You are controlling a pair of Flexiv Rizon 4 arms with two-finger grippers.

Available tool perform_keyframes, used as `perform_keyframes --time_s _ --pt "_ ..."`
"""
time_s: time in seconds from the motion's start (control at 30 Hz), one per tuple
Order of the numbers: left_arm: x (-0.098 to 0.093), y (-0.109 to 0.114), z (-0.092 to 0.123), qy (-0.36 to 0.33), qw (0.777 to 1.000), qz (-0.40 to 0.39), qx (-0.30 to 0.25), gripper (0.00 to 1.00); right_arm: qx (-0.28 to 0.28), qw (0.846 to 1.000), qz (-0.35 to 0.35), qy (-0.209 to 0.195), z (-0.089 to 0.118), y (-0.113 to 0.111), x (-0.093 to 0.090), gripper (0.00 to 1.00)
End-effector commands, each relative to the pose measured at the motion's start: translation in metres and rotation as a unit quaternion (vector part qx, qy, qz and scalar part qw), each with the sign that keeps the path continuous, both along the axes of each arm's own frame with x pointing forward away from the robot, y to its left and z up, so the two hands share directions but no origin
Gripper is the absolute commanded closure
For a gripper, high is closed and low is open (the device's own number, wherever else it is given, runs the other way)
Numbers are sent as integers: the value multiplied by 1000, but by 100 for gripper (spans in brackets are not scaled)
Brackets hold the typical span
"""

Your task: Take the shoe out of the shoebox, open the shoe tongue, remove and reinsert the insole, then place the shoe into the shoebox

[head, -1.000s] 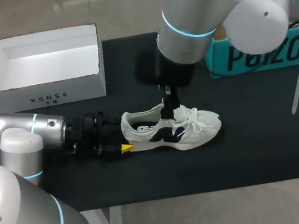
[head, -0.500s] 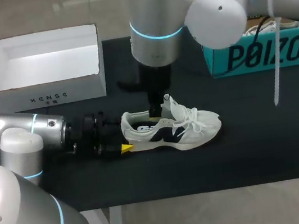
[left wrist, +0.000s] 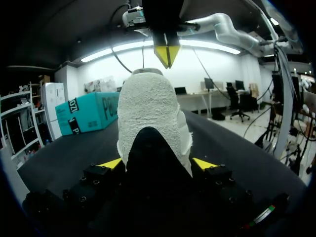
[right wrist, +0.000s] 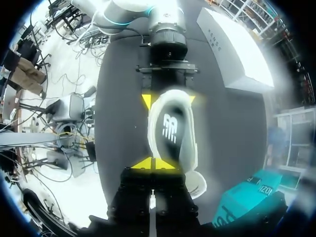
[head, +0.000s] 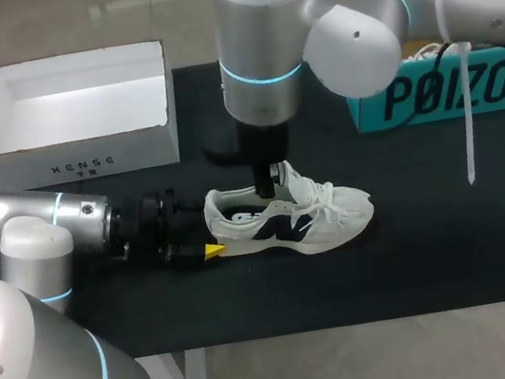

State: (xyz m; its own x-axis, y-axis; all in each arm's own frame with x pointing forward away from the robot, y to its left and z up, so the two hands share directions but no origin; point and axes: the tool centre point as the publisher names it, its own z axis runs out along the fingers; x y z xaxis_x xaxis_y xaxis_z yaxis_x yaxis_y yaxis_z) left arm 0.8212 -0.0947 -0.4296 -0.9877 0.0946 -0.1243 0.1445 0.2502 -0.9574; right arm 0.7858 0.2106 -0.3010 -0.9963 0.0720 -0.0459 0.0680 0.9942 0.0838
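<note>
A white sneaker (head: 326, 214) with dark side marks lies on the black table, toe pointing right. My left gripper (head: 212, 227) lies flat behind it, and its yellow fingers (left wrist: 111, 163) press the heel (left wrist: 153, 113) from both sides. My right gripper (head: 271, 185) points down above the shoe's mouth just behind the raised tongue. Its yellow tips (right wrist: 154, 164) meet in a point above the front end of the dark insole (right wrist: 170, 129). Whether they pinch anything is hidden. Seen from the left wrist, the right gripper (left wrist: 167, 53) hangs shut above the collar.
An open white shoebox (head: 80, 164) stands at the back left, apart from the shoe. A teal box (head: 448, 86) sits at the back right. Bare black table runs along the front edge and right of the toe.
My right gripper closed from wide open to shut, and its arm swung left over the shoe's mouth. The left gripper and the shoe stayed where they were.
</note>
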Motion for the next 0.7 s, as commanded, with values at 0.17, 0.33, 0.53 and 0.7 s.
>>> perform_keyframes --time_s 0.17,0.33,0.53,0.7 --pt "-1 -1 0 -1 1000 1 1 100 -13 1000 0 -15 -12 -8 18 100" --pt "-1 -1 0 -1 1000 1 1 100 -25 999 -5 -21 -16 -9 32 100" --pt "-1 -1 0 -1 1000 1 1 100 -40 999 -11 -19 -31 -9 44 100" --pt "-1 -1 0 -1 1000 1 1 100 -58 998 -17 -16 -47 -10 46 100"
